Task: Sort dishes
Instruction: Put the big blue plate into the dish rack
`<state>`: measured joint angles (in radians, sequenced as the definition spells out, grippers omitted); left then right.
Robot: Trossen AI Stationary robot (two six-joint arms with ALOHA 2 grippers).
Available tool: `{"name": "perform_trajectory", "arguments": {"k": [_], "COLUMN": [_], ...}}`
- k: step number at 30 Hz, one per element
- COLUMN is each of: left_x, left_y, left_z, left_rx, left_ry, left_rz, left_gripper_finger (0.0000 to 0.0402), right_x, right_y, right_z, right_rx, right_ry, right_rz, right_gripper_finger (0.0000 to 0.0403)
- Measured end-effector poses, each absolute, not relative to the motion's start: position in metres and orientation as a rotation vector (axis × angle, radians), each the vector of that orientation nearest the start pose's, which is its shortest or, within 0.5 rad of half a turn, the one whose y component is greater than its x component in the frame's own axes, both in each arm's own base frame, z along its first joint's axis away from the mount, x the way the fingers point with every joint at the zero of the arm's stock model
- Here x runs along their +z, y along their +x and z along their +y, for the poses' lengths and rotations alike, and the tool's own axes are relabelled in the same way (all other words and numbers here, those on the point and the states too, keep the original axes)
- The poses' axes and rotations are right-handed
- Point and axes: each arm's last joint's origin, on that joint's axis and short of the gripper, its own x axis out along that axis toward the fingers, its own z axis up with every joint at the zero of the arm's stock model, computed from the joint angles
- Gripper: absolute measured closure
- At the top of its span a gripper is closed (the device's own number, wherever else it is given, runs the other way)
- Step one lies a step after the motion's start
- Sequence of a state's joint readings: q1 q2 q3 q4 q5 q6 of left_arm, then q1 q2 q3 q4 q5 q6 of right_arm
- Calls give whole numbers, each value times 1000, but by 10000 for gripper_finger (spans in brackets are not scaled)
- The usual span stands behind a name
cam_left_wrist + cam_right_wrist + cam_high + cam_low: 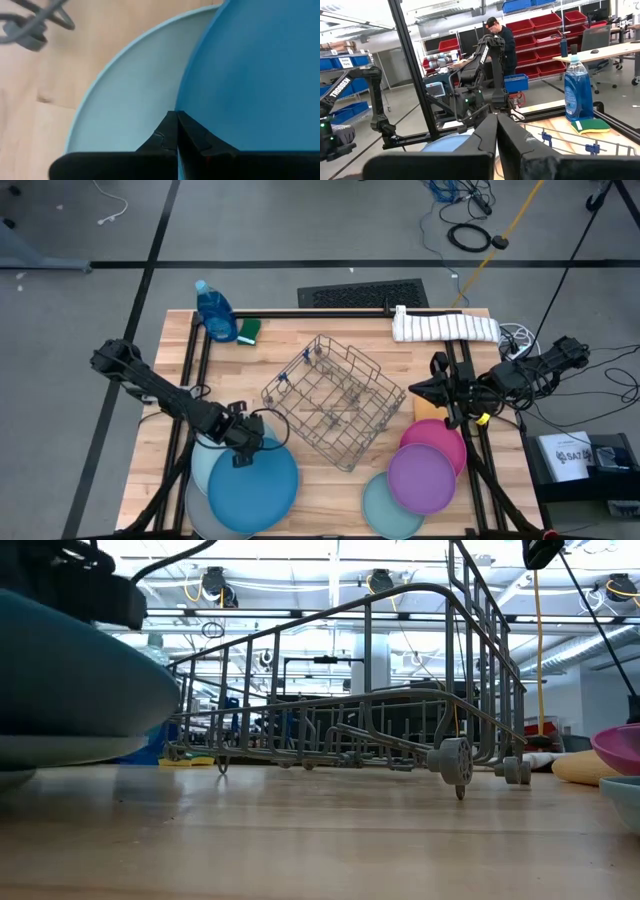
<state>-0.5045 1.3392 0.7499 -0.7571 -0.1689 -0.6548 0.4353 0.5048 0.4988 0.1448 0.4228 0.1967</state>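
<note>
The left gripper (pixel 177 131) is pinching its fingers together on the rim of the blue plate (pixel 253 481) (stacked over pale blue (pixel 130 95) and grey (pixel 200 515) ones) at the table's (pixel 330 500) near-left corner. The right gripper (pixel 432 388) is hovering with fingers pressed together beside the wire rack (pixel 335 400), above the pink (pixel 445 442), purple (pixel 422 478) and teal (pixel 380 508) plates.

— What is found at the middle of the counter (pixel 330 480)?
— The wire rack (pixel 335 400); a stack of larger plates (pixel 245 485) is set to its left at the near edge, under the left gripper (pixel 243 452).
— And on the right?
— Three smaller plates (pixel 422 475), overlapped. A bottle (pixel 214 310) and folded towel (pixel 445 327) are placed along the far edge.
</note>
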Motion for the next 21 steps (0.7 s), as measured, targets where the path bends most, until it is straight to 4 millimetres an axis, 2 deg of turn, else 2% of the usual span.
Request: {"name": "perform_trajectory", "arguments": {"k": [10,21], "left_x": [185,185], "left_y": [196,196], "left_z": [-102,-102], "left_rx": [145,147], "left_ry": [-100,-99], "left_rz": [1264,1262], "left_gripper_finger": [402,402], "right_x": [293,284], "right_y": [136,184], "right_z": [51,82], "right_rx": [55,311], "right_ry": [218,170], "right_rz": [-41,-46], "right_gripper_finger": [397,396]}}
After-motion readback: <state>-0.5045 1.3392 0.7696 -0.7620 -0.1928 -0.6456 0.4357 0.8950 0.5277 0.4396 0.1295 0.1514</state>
